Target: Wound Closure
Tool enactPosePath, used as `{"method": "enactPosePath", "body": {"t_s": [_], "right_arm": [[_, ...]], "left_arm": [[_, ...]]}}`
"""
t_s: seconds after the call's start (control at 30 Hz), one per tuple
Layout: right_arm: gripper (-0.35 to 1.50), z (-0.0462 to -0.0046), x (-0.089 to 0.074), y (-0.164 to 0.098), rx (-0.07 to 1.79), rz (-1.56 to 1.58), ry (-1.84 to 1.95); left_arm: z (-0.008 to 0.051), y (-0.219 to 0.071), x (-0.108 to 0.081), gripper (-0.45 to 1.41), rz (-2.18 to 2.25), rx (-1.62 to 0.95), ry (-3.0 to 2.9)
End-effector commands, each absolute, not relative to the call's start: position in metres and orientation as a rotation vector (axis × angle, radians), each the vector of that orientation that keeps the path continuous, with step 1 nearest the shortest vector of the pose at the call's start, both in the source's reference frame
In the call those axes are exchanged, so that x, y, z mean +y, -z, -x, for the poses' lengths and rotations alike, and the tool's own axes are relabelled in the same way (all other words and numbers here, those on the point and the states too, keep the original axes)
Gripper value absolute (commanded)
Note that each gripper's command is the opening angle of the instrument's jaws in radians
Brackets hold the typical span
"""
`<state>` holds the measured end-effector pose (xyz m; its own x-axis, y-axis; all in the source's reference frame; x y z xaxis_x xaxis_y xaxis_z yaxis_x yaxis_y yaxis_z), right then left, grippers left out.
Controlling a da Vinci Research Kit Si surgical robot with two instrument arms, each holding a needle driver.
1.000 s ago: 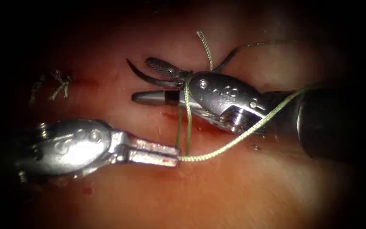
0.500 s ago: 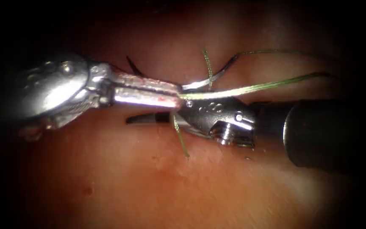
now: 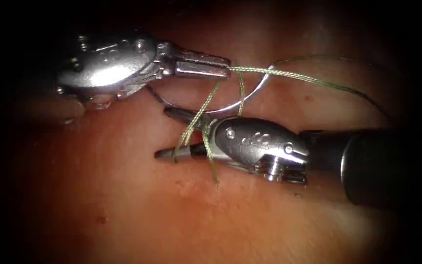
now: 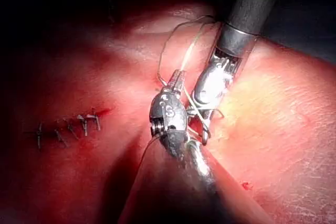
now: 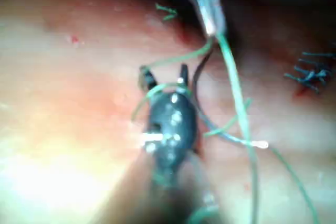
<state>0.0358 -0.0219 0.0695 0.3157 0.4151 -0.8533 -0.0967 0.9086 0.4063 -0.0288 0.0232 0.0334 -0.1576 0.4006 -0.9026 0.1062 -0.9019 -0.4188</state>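
Since the earlier frame, left pincer (image 3: 224, 69) has risen, clamped on green braided thread (image 3: 289, 74). Right pincer (image 3: 169, 134) gapes, thread looped around it; curved needle (image 3: 235, 105) lies free on tissue (image 3: 269, 220)

The left arm's tool (image 3: 206, 66) is bright polished metal: a rounded, bulbous wrist housing (image 3: 106, 61) at the upper left of the endoscope frame, studded with small round screws and pins, narrowing into two long flat jaws with reddish smears on them. The right arm's tool (image 3: 181, 134), at the centre of the frame, has a smooth teardrop-shaped silver clevis (image 3: 252, 142) carrying a round rivet near its front, a row of small stamped marks along its flank and another pin toward the rear. Its jaws are darker grey, with a black band at the base of one. Behind the clevis sits a stepped metal hinge block, then a thick matte black shaft (image 3: 387, 166) at the right edge.
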Motion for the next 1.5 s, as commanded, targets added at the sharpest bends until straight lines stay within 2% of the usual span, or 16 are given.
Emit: {"method": "enactPosePath", "body": {"t_s": [0.03, 0.07, 0.17, 0.23, 0.7, 1.03, 1.27, 1.5], "right_arm": [[0.59, -0.0367, -0.0223, -0.0699, 1.216, -0.311, -0.333], [0.42, -0.0369, -0.0229, -0.0698, 1.222, -0.32, -0.318], [0.37, -0.0371, -0.0233, -0.0698, 1.231, -0.328, -0.305], [0.27, -0.0375, -0.0235, -0.0699, 1.249, -0.335, -0.291], [0.14, -0.0371, -0.0231, -0.0696, 1.325, -0.339, -0.301], [0.09, -0.0371, -0.0245, -0.0684, 1.467, -0.416, -0.386], [0.05, -0.0372, -0.0249, -0.0678, 1.54, -0.463, -0.445], [0.04, -0.0355, -0.0244, -0.068, 1.596, -0.48, -0.531]], "left_arm": [[0.0294, -0.0348, 0.0235, -0.45, 1.895, -0.595, -2.169], [0.0297, -0.036, 0.0237, -0.45, 1.888, -0.605, -2.165], [0.0301, -0.0367, 0.0238, -0.45, 1.893, -0.61, -2.151], [0.0308, -0.037, 0.0239, -0.45, 1.914, -0.621, -2.121], [0.0316, -0.0372, 0.0245, -0.45, 1.928, -0.64, -2.091], [0.0306, -0.0427, 0.0247, -0.45, 1.924, -0.609, -2.062], [0.0294, -0.0446, 0.0241, -0.45, 1.924, -0.581, -2.038], [0.0267, -0.0443, 0.0234, -0.45, 1.936, -0.536, -2.0]]}}
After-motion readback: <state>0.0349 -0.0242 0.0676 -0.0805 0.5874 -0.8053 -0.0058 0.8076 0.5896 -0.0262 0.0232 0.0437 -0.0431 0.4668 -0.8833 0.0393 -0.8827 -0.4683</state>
